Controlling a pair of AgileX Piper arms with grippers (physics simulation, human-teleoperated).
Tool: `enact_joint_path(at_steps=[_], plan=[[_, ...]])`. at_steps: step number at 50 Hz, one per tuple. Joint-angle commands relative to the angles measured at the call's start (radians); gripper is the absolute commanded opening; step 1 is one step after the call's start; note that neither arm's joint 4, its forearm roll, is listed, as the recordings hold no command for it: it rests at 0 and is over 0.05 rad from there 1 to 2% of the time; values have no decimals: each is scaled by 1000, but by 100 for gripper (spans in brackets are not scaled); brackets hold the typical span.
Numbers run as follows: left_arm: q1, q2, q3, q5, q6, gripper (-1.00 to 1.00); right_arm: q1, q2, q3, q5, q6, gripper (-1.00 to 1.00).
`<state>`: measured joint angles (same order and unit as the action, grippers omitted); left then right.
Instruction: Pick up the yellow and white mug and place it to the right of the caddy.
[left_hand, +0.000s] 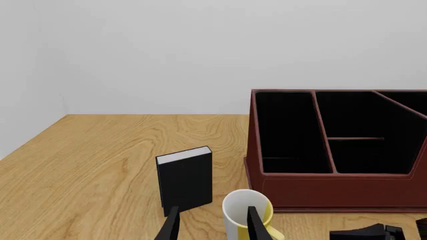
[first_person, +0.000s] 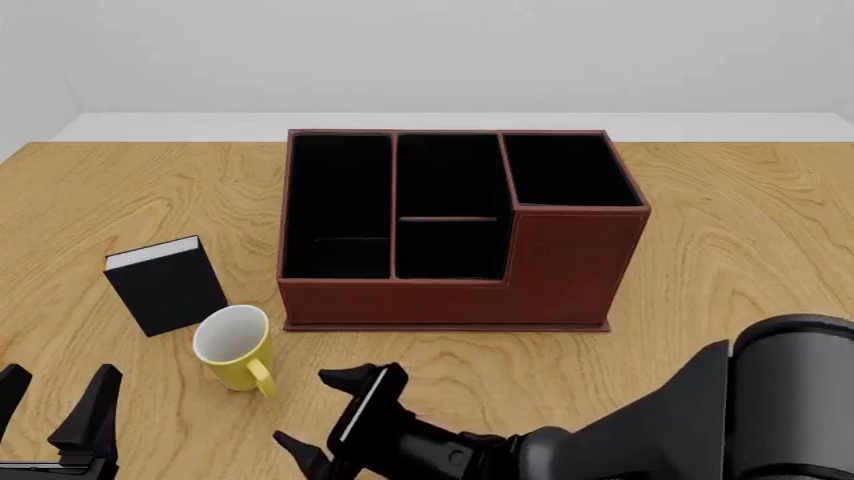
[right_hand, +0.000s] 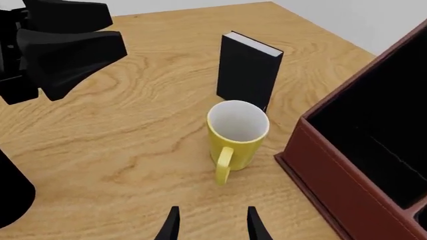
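beside caddy (first_person: 454, 285): unmarked yellow mug (first_person: 236, 347)

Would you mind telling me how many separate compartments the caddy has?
4. In the caddy, seen from the front view: a long one on the left, a middle column split into a far and a near one, and the taller section at the right end. None appears hidden.

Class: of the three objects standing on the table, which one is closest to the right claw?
The yellow and white mug. It stands just ahead of the open right claw, while the black book and the caddy sit farther back.
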<state>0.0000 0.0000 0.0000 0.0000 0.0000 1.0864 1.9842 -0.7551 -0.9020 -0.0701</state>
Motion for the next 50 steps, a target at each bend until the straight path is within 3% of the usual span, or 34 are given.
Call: enact_joint_path(at_steps=[1,7,8,10,12,15,50], plan=[[0,0,0,0,0,100,-4,36,-40,14,-3,100],[0,0,0,0,0,100,-1,40,-61,30,-6,100],[0,0,0,0,0,100,15,40,-80,60,55,100],[0,0,0,0,0,100,9,54,-75,31,-47,100],[0,0,0,0,0,100,11,58,-83,40,-15,100],[0,0,0,0,0,100,3,76,-87,31,-35,100],[0,0,0,0,0,100,1,97,-169,88,-23,100]])
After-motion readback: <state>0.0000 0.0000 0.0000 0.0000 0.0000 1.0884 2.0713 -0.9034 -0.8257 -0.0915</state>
